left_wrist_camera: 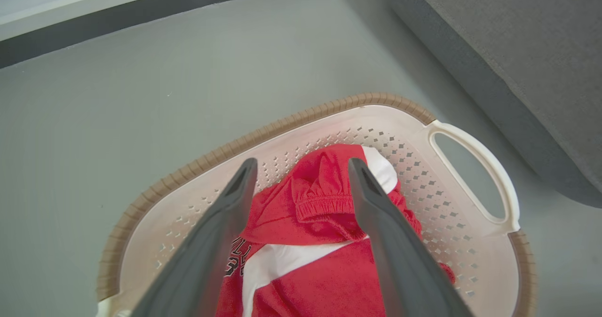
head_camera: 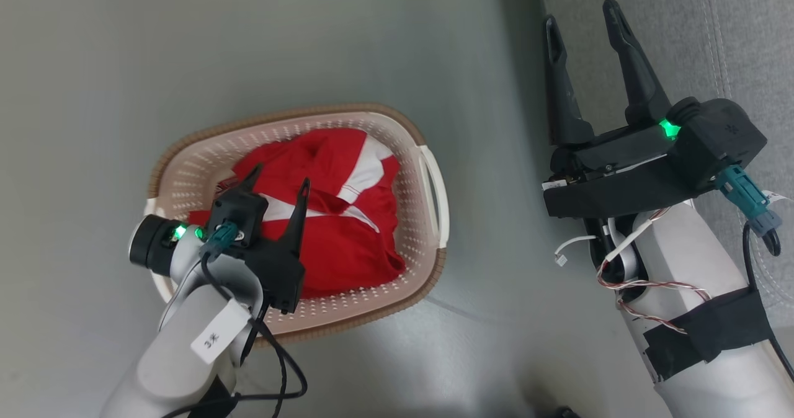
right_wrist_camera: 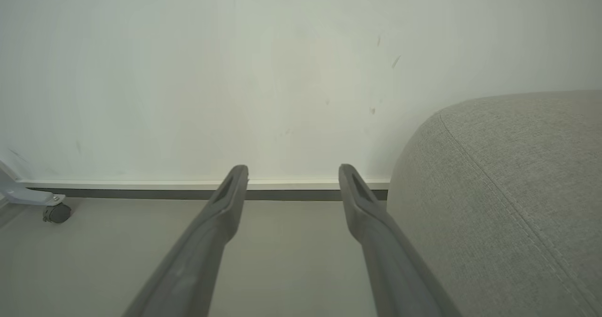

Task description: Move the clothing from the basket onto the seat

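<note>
In the head view the basket [head_camera: 298, 111] sits on grey floor [head_camera: 186, 46], with open floor on its far side and to its left. A strip of floor lies between its white handle [head_camera: 438, 195] and the edge of the seat [head_camera: 744, 46], which runs down the right side of the picture. The clothing [head_camera: 347, 244] lies crumpled inside the basket, red with white panels. The left gripper [head_camera: 281, 175] hangs over the near-left part of the basket, its two dark fingers spread apart above the cloth and holding nothing. The right gripper [head_camera: 580, 12] is well apart from the basket, over the floor just beside the seat's edge, its fingers likewise spread and empty. In the left wrist view the fingers frame a bunched red fold with an elastic hem. The cloth lies between them unclamped, and whether the tips touch it cannot be told. Beyond them the perforated wall rises to the brown rim, the handle stands at the right, and past it a band of floor separates basket from seat. A dark skirting strip [left_wrist_camera: 141, 11] bounds the floor on the far side. In the right wrist view the parted fingers point across open floor toward a pale wall [right_wrist_camera: 282, 72]. The seat's rounded corner bulges just right of the right-hand finger, and a small castor [right_wrist_camera: 56, 212] stands far left by the skirting.
</note>
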